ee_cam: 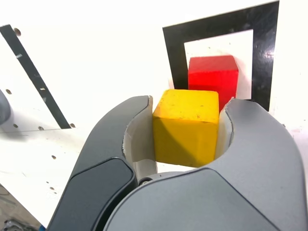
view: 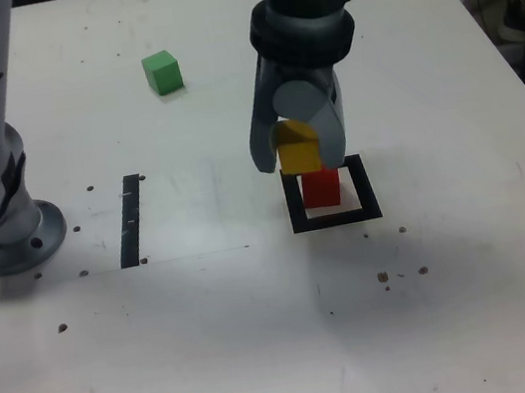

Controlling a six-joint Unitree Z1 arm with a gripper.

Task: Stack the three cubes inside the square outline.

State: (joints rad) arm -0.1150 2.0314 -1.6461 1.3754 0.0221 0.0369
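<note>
Nearest to you in the exterior view, the white table (view: 269, 357) was bare apart from a few dark specks and small holes. Farther in, the square outline (view: 336, 217) lay right of centre, and the red cube (view: 321, 188) sat on its white middle, inside the black border. Your gripper (view: 300, 155) pointed down over that spot with its two grey fingers (ee_cam: 110, 144) closed on opposite sides of the yellow cube (view: 299, 153), so you had it firmly pinched with no gap showing at either face. In the exterior view the yellow cube hung just above the red one and slightly to the left of it; I could not tell whether the two touched. The wrist view showed the same: the yellow cube (ee_cam: 186, 126) clamped between the jaws, with the red cube (ee_cam: 213, 79) and the outline (ee_cam: 174, 53) beyond it.

At about the same depth, to the exterior view's left, a straight black tape strip (view: 130, 220) ran near to far, and the arm's round base (view: 9, 234) stood at the left edge. Farthest off, the green cube (view: 162, 73) rested alone on the table, well apart from the outline and left of the arm's wrist.
</note>
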